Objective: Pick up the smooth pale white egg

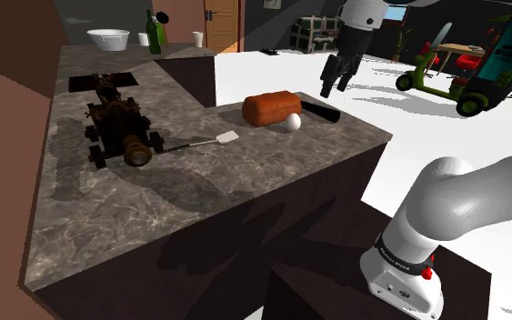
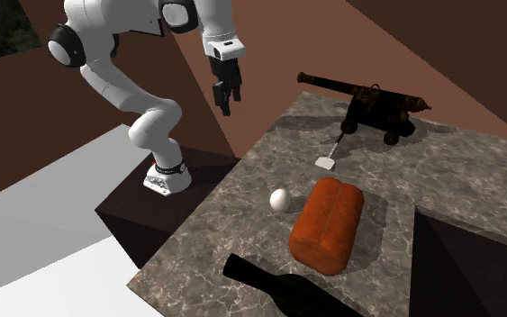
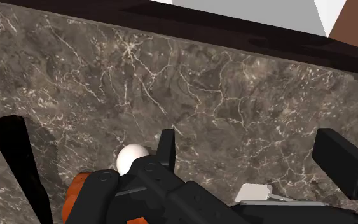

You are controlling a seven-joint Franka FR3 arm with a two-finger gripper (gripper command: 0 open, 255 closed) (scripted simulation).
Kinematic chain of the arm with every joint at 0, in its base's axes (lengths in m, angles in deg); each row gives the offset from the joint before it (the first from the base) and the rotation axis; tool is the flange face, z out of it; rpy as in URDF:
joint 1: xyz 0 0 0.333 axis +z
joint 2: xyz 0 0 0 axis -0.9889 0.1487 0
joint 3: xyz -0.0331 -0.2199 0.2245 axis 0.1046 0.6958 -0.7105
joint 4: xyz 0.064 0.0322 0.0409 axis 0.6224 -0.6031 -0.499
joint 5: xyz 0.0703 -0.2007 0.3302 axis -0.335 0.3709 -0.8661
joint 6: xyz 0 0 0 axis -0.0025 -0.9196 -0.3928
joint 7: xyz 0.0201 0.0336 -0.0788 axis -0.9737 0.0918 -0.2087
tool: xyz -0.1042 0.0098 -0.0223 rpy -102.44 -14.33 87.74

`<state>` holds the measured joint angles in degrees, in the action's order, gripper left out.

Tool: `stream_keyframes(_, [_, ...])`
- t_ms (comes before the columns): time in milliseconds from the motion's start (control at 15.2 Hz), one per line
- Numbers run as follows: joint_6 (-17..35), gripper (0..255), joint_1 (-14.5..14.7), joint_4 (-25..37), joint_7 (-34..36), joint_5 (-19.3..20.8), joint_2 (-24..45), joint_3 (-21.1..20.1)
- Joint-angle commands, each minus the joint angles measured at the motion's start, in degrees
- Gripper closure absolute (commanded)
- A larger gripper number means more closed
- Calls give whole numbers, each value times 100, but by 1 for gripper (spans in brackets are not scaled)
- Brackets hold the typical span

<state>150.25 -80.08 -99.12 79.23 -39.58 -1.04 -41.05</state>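
Dark marble counter (image 2: 242,243) with the white arm (image 2: 116,63) on its stand at the counter's left edge in the second exterior view. A model cannon (image 2: 368,99) stands at the far end. An orange-brown loaf (image 2: 328,223) lies nearer, and a black bottle (image 2: 287,286) lies on its side nearest the camera. The gripper (image 2: 232,101) hangs high above and off the counter's left edge, jaws wide apart and holding nothing. A small white spatula (image 2: 326,162) lies between cannon and loaf. The egg (image 2: 280,199) rests on the bare marble just left of the loaf, near the counter's left edge. In the wrist view the egg (image 3: 133,157) lies outside one finger, not between the two. Judged light, rigid, smooth and brittle, and free to roll. It is probably best clasped across its widest middle with gentle force, one finger entering the narrow space on the loaf side.
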Motion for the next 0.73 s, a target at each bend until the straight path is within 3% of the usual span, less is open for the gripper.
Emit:
stream_keyframes(0, [0, 0, 0, 0, 0, 0, 0, 0])
stream_keyframes(660, [1091, 0, 120, 444, -1368, 245, 1874, 886])
